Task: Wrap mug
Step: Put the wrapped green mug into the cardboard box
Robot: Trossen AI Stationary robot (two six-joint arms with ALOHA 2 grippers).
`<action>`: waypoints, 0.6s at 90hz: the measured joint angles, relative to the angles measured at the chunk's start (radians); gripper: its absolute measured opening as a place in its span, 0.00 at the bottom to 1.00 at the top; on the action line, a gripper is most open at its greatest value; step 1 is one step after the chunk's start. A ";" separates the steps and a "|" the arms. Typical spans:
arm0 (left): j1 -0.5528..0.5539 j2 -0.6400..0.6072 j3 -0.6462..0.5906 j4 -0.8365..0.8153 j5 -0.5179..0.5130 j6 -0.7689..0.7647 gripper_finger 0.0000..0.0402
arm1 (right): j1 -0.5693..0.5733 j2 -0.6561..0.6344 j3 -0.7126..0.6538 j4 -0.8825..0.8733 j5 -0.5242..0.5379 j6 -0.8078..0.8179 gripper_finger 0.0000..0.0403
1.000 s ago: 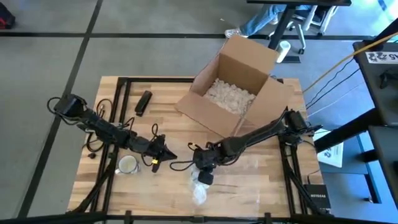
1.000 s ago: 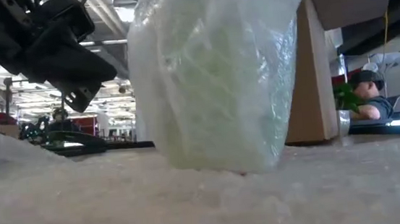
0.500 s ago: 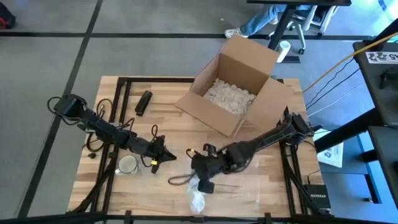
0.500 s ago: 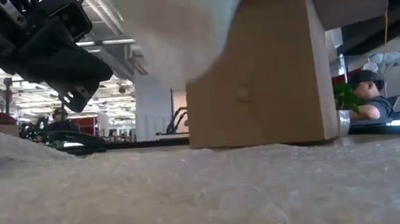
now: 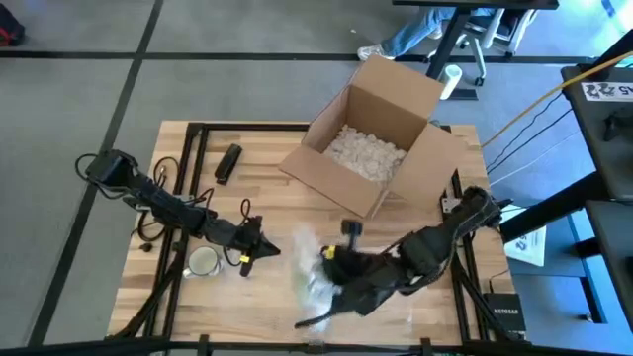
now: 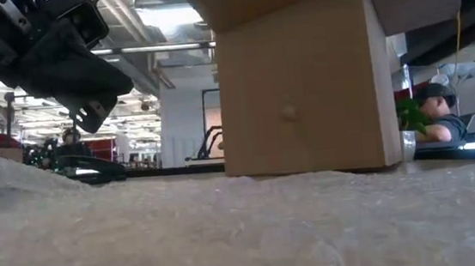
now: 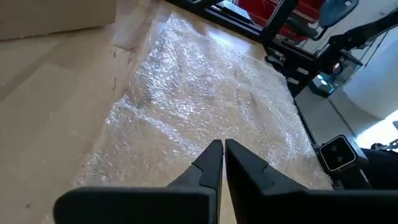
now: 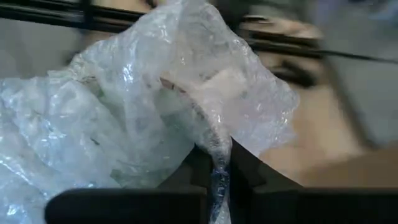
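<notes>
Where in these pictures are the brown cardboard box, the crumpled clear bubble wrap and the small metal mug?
Brown cardboard box (image 5: 348,109): high view, upper middle of the picture.
Crumpled clear bubble wrap (image 8: 124,124): right wrist view, middle of the bundle pinched by the right gripper (image 8: 219,163).
Small metal mug (image 5: 203,262): high view, on its open top.

The right gripper and the bubble wrap it pinches are motion-blurred from above. Whether a mug sits inside the wrap cannot be told. The cardboard box is cut off at the low view's top edge.
</notes>
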 joint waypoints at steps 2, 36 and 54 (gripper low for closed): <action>0.000 0.000 0.000 0.000 0.000 0.000 0.00 | -0.001 0.000 0.018 -0.032 0.025 0.007 0.00; 0.000 0.000 0.000 -0.001 -0.001 0.001 0.00 | -0.012 -0.175 0.067 -0.102 0.261 0.012 0.00; 0.000 0.000 0.000 0.000 -0.001 0.000 0.00 | -0.013 -0.245 0.067 -0.045 0.252 -0.030 0.00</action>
